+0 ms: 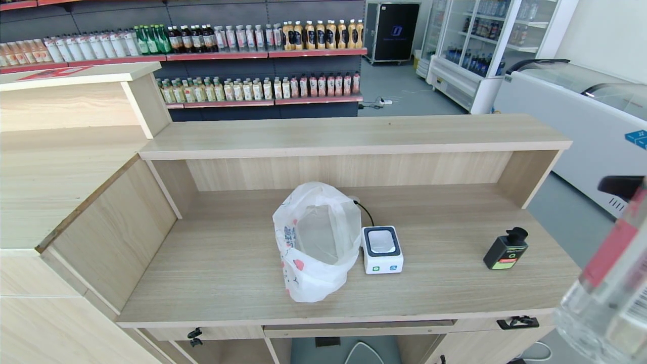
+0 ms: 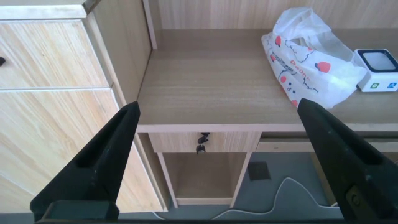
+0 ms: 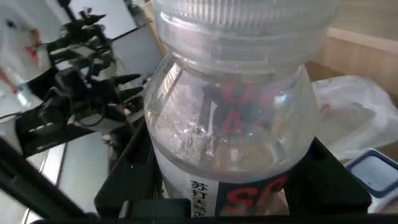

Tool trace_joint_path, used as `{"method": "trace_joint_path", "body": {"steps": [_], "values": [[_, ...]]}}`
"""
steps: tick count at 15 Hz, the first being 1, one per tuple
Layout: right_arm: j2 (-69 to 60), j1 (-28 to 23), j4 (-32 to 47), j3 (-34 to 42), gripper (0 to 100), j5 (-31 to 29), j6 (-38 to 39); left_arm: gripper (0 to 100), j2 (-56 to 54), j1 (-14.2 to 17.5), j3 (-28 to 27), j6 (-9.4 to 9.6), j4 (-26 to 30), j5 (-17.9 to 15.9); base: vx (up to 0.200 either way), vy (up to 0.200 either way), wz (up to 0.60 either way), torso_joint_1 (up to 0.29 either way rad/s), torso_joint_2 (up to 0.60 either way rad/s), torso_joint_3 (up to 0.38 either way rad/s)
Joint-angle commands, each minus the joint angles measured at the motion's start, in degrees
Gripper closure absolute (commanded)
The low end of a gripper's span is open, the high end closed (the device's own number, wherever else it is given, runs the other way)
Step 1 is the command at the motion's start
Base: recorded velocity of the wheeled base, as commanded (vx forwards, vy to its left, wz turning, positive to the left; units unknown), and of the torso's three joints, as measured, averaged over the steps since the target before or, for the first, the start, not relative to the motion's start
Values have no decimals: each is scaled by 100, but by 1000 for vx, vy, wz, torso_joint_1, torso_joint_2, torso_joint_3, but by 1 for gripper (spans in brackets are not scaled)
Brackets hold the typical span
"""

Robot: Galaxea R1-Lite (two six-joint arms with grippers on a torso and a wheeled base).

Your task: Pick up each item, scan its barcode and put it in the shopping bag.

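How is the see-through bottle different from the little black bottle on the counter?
The clear bottle is see-through with a red label; the black bottle is dark with a black cap. The clear bottle is held off the counter in the right gripper; the black bottle rests on the counter. Both are outside the shopping bag.

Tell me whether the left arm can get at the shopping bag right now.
Probably yes: the left claw is open and empty, and only bare counter lies between it and the shopping bag.
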Motion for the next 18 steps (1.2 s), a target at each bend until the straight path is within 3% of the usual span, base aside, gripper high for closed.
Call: {"method": "trace_joint_path", "body": {"steps": [1, 4, 9, 11, 13, 18], "values": [[393, -497, 556, 42, 100, -1290, -573, 0, -2, 3, 0, 0, -4, 2, 0, 0, 0, 0, 0, 0], [490, -497, 2436, -73, 100, -4525, -1619, 0, -2, 3, 0, 0, -4, 2, 0, 0, 0, 0, 0, 0], [938, -523, 1979, 103, 100, -6028, -1733, 0, -2, 3, 0, 0, -4, 2, 0, 0, 0, 0, 0, 0], [1158, -523, 1988, -20, 100, -6792, -2225, 0, -2, 3, 0, 0, -4, 2, 0, 0, 0, 0, 0, 0], [1254, -523, 2006, -117, 100, -7109, -2401, 0, -2, 3, 0, 0, -4, 2, 0, 0, 0, 0, 0, 0], [1474, -488, 1979, -266, 100, -7109, -2735, 0, -2, 3, 0, 0, -4, 2, 0, 0, 0, 0, 0, 0]]}}
